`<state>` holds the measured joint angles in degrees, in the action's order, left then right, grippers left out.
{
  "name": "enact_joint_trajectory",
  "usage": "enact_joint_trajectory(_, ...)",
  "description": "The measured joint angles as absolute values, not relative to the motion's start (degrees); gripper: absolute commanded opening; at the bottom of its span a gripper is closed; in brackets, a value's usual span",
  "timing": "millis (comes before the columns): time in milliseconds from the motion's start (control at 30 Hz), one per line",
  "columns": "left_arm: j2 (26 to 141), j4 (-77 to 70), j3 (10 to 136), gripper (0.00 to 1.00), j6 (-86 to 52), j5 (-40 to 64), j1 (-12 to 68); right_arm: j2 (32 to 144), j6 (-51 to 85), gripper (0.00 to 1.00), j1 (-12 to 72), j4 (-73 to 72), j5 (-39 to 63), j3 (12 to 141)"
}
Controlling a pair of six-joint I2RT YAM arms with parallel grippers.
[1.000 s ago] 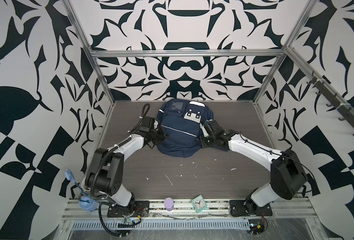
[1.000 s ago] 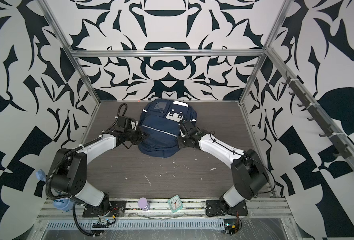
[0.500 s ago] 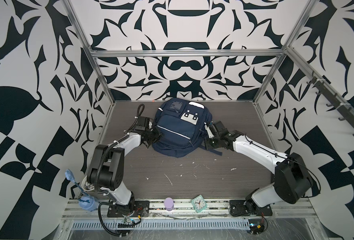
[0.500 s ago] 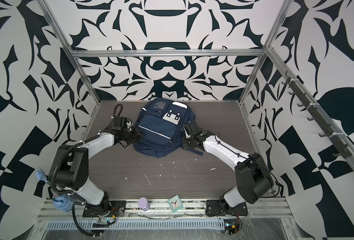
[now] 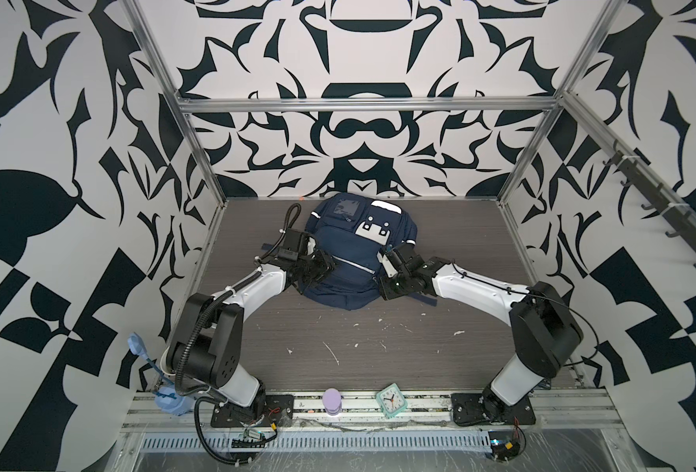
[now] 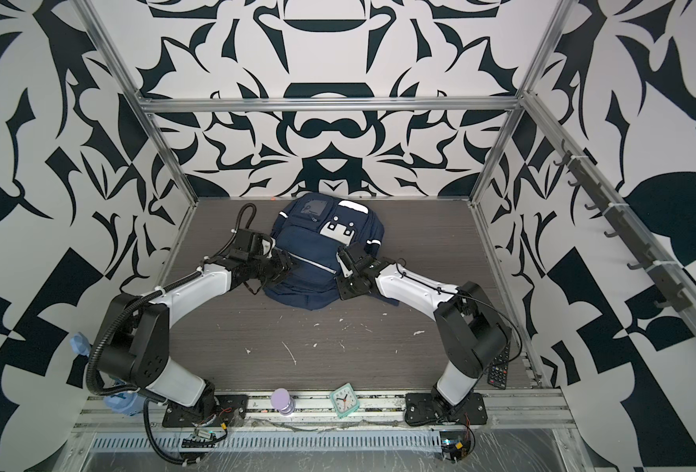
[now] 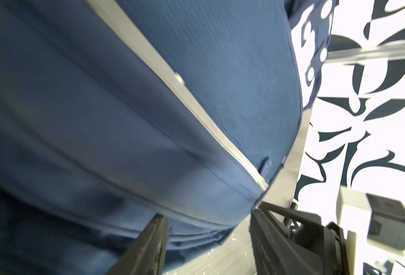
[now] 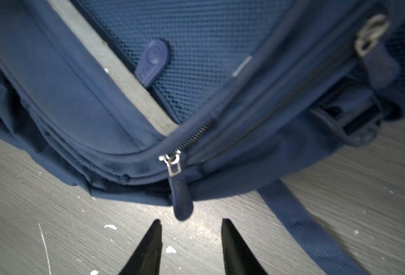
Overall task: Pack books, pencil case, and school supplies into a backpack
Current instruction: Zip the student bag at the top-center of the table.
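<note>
Right pincer point(image 8: 191, 222) and left pincer point(image 7: 206, 214) both gape empty at either flank of the backpack point(image 5: 350, 261) lying far back on the worktop point(image 5: 379, 351), so closing just short of the zip pull point(image 8: 181, 197) could miss it, and the unheld soft fabric may slide.

Navy backpack point(image 5: 350, 253), flat, front up

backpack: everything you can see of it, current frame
The navy fabric backpack lies front up, bulging, on the far middle of the table. White patches at its far end, a silver strip across the front, mesh panel. One zip pull dangles ahead of the open right gripper, untouched; a strap trails onto the table.
</note>
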<state>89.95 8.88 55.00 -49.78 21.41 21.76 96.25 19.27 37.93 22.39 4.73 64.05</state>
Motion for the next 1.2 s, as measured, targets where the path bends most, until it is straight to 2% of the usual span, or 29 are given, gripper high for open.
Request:
enact_joint_trajectory(133, 90.1, 8.8, 55.0, 0.59, -50.6, 21.0, 23.2, 98.0, 18.8, 0.41, 38.1, 22.4, 3.8, 65.8)
enact_joint_trajectory(333, 92.5, 7.9, 55.1, 0.59, -51.3, 20.6, 24.1, 101.1, 17.0, 0.12, 38.2, 22.5, 2.0, 67.9)
enact_joint_trajectory(500, 95.1, 7.5, 55.8, 0.57, -51.7, 20.4, 24.4, 101.6, 16.4, 0.02, 38.8, 22.5, 1.4, 68.0)
enact_joint_trajectory(600, 96.2, 7.3, 56.9, 0.47, -51.7, 19.9, 24.4, 101.4, 16.3, 0.01, 39.1, 22.7, 0.7, 68.0)
enact_joint_trajectory(667, 96.6, 7.4, 57.1, 0.35, -51.5, 19.4, 24.4, 101.1, 16.3, 0.01, 39.1, 22.9, 0.2, 68.0)
enact_joint_trajectory(767, 97.4, 7.9, 57.1, 0.10, -51.5, 18.7, 24.4, 100.5, 15.7, 0.00, 39.1, 23.1, -0.6, 68.0)
enact_joint_trajectory(833, 97.8, 7.5, 57.3, 0.02, -51.7, 18.5, 24.4, 100.5, 15.0, 0.00, 39.1, 23.3, -0.8, 68.1)
enact_joint_trajectory(1200, 97.9, 4.6, 56.6, 0.00, -51.7, 19.2, 24.7, 101.0, 13.9, 0.00, 33.5, 26.0, 2.5, 71.9)
